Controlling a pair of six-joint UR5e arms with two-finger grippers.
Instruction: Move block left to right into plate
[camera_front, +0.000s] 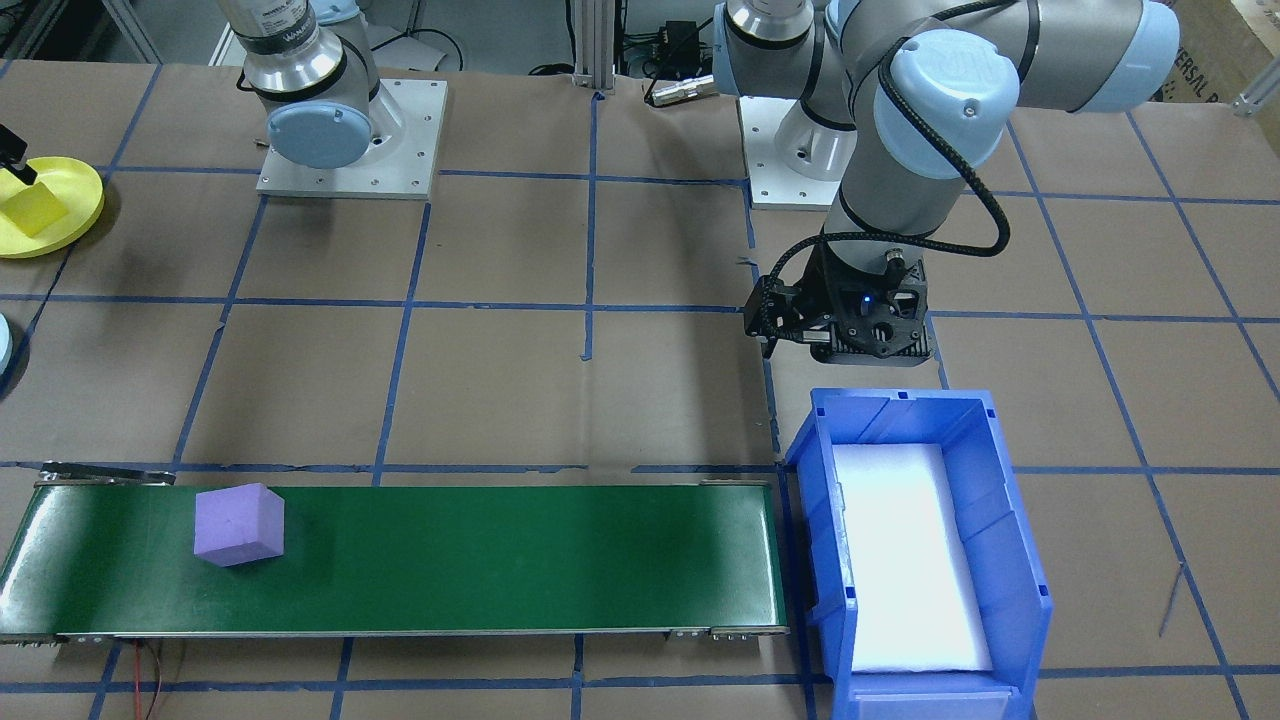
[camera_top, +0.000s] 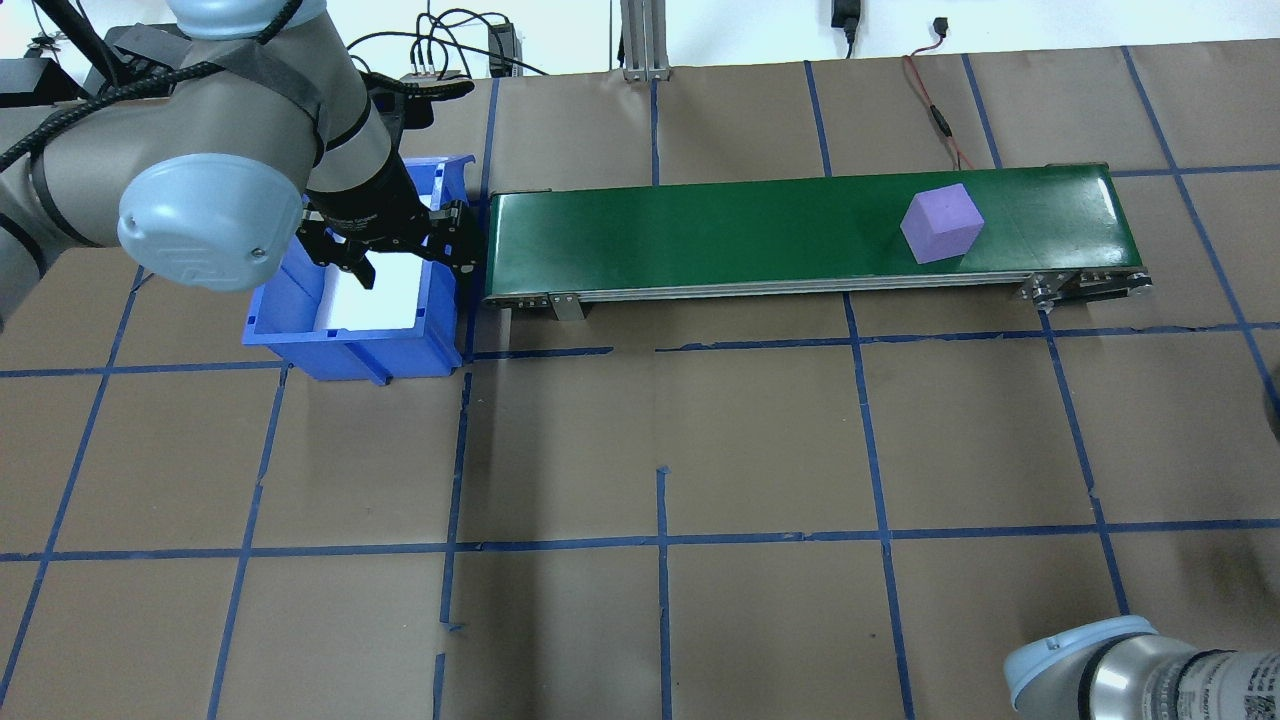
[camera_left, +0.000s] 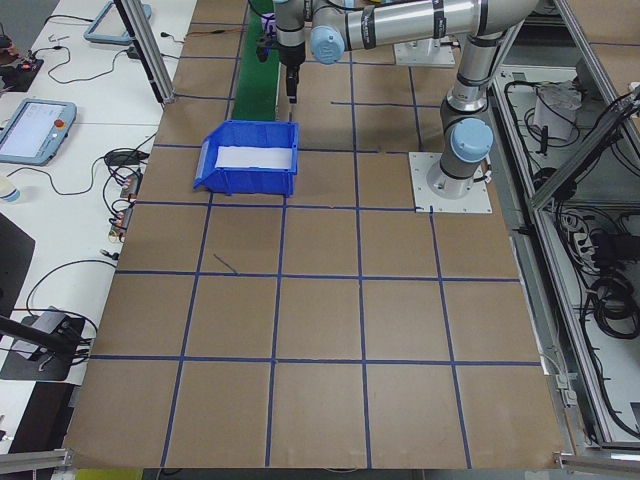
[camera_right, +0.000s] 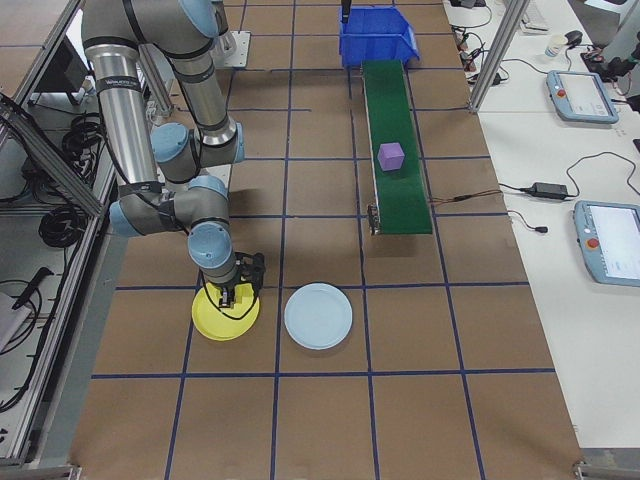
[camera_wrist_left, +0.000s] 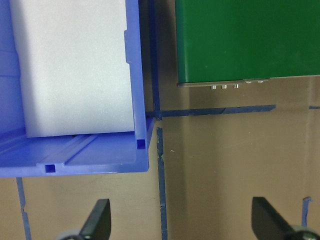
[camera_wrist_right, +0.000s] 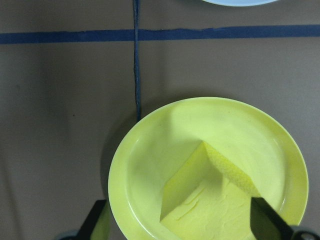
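Over the yellow plate (camera_wrist_right: 207, 170) the R gripper (camera_wrist_right: 177, 220) sits spread above the yellow block (camera_wrist_right: 210, 200) w/ purple block (camera_front: 240, 524) on the belt (camera_front: 500, 560); lifting would clear it; L gripper (camera_wrist_left: 180, 220) spread, empty

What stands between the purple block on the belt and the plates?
Nothing visible: bare brown table lies between the purple foam block on the green conveyor belt and the pale blue plate; the yellow plate already holds a yellow block.

Robotics lab: taped-grid paper-covered table (camera_top: 760, 440), aluminium frame posts (camera_right: 492, 50), teach pendants (camera_right: 608, 240), cabling.
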